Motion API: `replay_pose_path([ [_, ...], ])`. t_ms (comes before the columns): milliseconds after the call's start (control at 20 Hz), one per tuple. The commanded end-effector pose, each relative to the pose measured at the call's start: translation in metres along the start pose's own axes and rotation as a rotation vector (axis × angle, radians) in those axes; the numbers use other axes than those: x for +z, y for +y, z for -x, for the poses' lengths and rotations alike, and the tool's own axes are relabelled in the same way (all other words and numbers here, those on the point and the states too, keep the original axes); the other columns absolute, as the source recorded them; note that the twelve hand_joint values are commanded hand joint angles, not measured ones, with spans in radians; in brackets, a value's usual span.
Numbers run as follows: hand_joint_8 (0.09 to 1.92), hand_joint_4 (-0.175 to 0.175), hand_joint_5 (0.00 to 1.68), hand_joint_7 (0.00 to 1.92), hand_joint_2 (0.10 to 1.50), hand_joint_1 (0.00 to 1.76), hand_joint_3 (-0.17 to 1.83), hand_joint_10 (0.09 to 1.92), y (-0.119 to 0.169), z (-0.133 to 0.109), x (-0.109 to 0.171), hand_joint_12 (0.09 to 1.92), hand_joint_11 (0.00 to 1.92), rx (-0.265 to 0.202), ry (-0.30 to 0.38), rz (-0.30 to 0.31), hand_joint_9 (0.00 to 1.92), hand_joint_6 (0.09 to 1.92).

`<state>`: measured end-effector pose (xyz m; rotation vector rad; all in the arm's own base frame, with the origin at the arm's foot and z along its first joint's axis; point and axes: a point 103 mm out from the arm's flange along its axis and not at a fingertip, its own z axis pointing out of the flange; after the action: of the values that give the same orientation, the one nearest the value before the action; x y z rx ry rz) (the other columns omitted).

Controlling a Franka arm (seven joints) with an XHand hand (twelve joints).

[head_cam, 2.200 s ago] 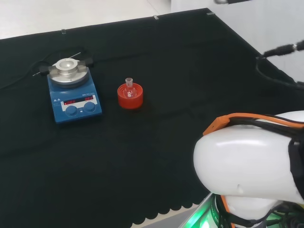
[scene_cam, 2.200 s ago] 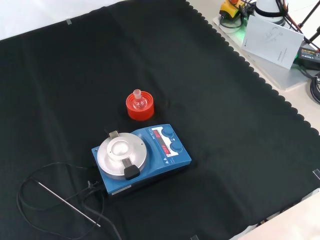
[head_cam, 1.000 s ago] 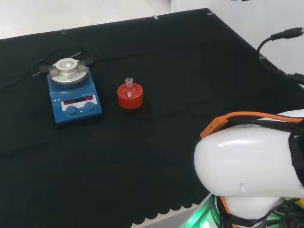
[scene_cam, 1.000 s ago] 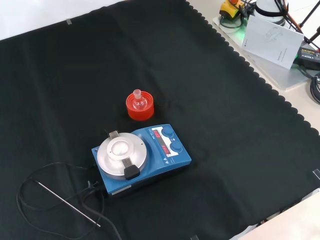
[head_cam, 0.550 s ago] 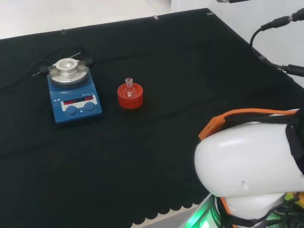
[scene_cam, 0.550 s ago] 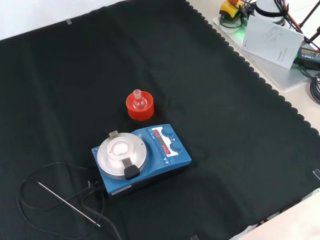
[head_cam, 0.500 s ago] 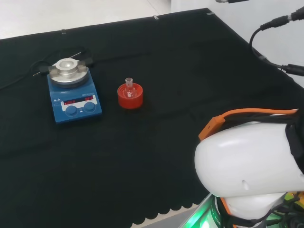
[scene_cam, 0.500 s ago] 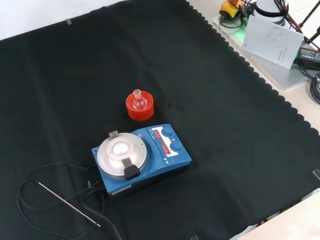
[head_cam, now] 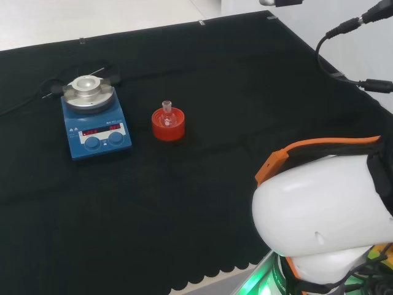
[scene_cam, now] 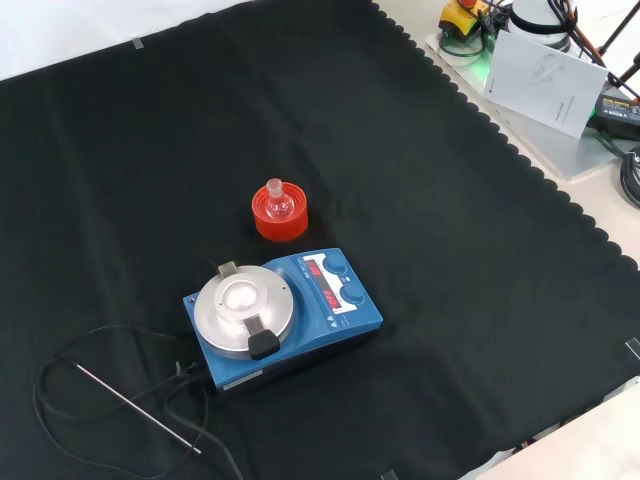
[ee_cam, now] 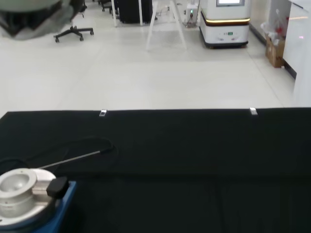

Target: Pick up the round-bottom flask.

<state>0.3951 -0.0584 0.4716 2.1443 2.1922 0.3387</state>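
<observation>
My arm link [head_cam: 325, 209] has only tilted a little since a second ago, the flask [scene_cam: 279, 205] sits untouched on its red stand [head_cam: 168, 126] beside the stirrer [scene_cam: 285, 313], and I cannot tell the hand's state.

Lighting is pretty even and bright overall, looks like plain overhead room light; the black cloth [scene_cam: 450, 250] soaks up nearly everything, so shadows on it barely register, just faint creases and folds catching a bit of light; the silver top of the hotplate [scene_cam: 244, 300] has a soft glare in the front view, and its red display glows; the arm's white link [head_cam: 319, 209] in the head view is close to the lens, a bit soft and nearly blown out, with a green glow under it; the wrist view has a blurred part of the hand [ee_cam: 36, 12] at one corner and the pale floor [ee_cam: 155, 77] beyond the bench is washed out
</observation>
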Motion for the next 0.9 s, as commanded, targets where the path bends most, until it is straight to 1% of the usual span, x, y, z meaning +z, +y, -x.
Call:
replay_pose_path([
  [50, 0.88, -0.147, 0.29, 0.41, 0.43, 0.83, 0.83, 0.94, 0.015, -0.016, 0.005, 1.49, 0.13, 0.0, 0.012, 0.038, 0.43, 0.58],
  [100, 0.89, -0.148, 0.29, 0.41, 0.43, 0.83, 0.83, 0.94, 0.018, -0.019, 0.006, 1.49, 0.13, 0.015, -0.009, 0.041, 0.43, 0.61],
  [200, 0.89, -0.149, 0.28, 0.42, 0.43, 0.82, 0.83, 0.94, 0.021, -0.026, 0.008, 1.49, 0.12, 0.005, -0.001, 0.053, 0.43, 0.65],
  [350, 0.89, -0.148, 0.27, 0.42, 0.42, 0.82, 0.83, 0.94, 0.027, -0.035, 0.014, 1.5, 0.08, 0.006, 0.028, 0.057, 0.43, 0.67],
  [400, 0.89, -0.148, 0.27, 0.42, 0.42, 0.82, 0.83, 0.94, 0.029, -0.036, 0.016, 1.51, 0.07, 0.0, 0.041, 0.053, 0.43, 0.68],
  [650, 0.89, -0.146, 0.27, 0.43, 0.42, 0.82, 0.83, 0.94, 0.037, -0.038, 0.015, 1.52, 0.05, -0.035, 0.056, 0.048, 0.42, 0.71],
  [900, 0.89, -0.147, 0.27, 0.44, 0.42, 0.82, 0.83, 0.94, 0.04, -0.04, 0.018, 1.53, 0.06, -0.036, 0.081, 0.05, 0.45, 0.72],
])
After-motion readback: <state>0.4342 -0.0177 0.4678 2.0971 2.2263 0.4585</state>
